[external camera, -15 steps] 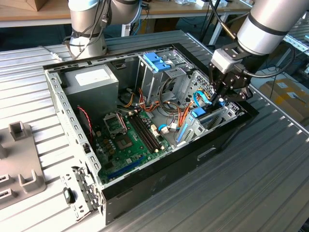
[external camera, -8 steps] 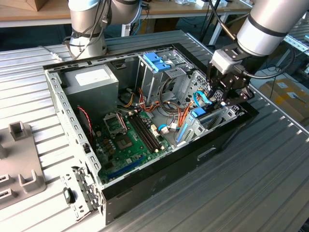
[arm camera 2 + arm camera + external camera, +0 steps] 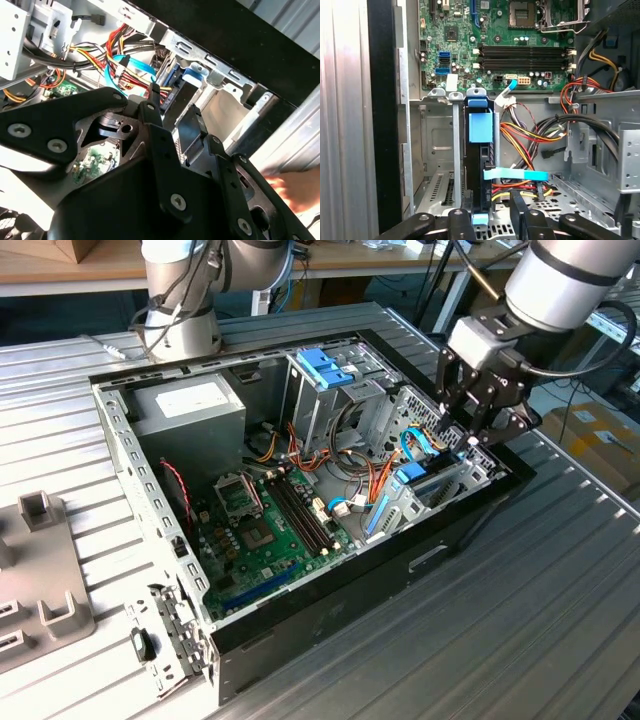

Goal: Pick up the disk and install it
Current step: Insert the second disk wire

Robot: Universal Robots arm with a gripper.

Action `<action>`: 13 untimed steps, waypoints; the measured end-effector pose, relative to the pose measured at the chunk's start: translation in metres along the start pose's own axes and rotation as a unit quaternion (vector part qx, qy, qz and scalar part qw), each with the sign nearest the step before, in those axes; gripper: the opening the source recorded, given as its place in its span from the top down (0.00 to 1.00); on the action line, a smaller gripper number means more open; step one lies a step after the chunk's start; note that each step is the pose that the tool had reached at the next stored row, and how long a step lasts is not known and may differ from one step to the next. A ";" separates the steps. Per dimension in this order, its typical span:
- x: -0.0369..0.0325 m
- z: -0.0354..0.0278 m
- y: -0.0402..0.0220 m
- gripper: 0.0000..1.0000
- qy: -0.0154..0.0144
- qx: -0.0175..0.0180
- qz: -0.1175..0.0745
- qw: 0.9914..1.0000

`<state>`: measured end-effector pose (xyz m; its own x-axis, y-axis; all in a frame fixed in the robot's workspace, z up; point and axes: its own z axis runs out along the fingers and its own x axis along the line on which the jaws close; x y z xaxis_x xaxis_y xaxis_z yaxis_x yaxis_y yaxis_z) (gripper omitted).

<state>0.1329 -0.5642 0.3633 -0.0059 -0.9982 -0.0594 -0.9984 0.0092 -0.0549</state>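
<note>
The disk (image 3: 480, 127), in its light-blue carrier, stands on edge in a narrow metal bay at the end of the open computer case. In the exterior view the disk (image 3: 412, 478) sits low in that bay on the exterior view's right. My gripper (image 3: 478, 435) hovers just above and to the right of it. In both wrist views the black fingers (image 3: 520, 217) stand apart on either side of the disk's upper edge. The gripper (image 3: 490, 217) is open and a gap shows beside the disk. In the second wrist view the gripper (image 3: 172, 112) hangs over the bay.
Red, yellow and black cables (image 3: 530, 135) and a flat blue cable (image 3: 515, 174) lie beside the bay. The motherboard (image 3: 520, 50) is beyond it. A grey drive cage with a blue latch (image 3: 325, 365) stands mid-case. A cardboard box (image 3: 295, 187) is outside the case wall.
</note>
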 end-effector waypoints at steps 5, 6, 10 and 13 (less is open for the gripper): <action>-0.0001 -0.0017 -0.0001 0.58 0.000 0.000 0.000 1.000; -0.0001 -0.0017 -0.0001 0.58 0.000 0.000 0.000 1.000; -0.0001 -0.0019 0.0030 0.58 0.000 0.000 0.000 1.000; -0.0001 -0.0019 0.0035 0.58 0.000 0.000 0.000 1.000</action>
<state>0.1293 -0.5642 0.3650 -0.0058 -0.9983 -0.0584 -0.9984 0.0091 -0.0549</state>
